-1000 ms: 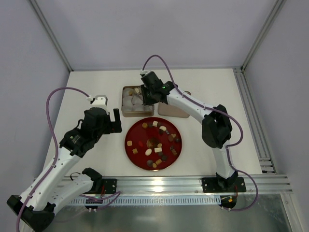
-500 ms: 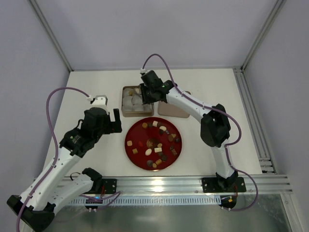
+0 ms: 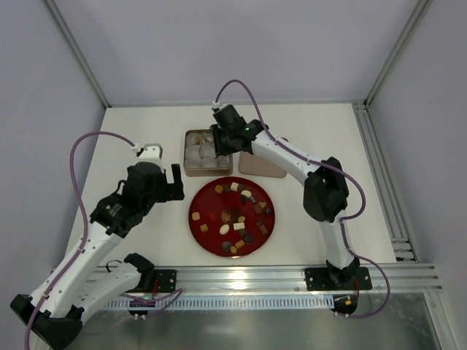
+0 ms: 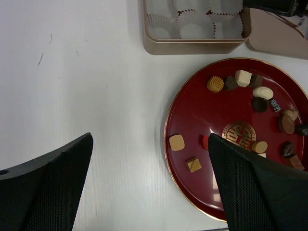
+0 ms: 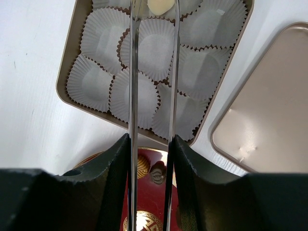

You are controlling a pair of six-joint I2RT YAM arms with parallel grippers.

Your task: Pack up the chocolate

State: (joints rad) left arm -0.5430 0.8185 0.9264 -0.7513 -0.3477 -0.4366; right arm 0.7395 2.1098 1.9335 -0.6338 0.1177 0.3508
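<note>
Update: right gripper (image 5: 153,14) has barely moved and still sits over the middle of the tin's right side. It looks to have just let go of a cream oval chocolate (image 5: 161,6), so the drop seems done. Left gripper (image 4: 150,139) is spread wide, hovering over the bare desk (image 4: 72,72) left of the glossy red plate (image 4: 192,115). Remaining chocolate (image 4: 215,83) is on the plate: ridged tan, cream cube, dark rounds. Gold metal tin (image 5: 65,89), crinkled white cups; flat lid (image 5: 269,110) is just beside it.
</note>
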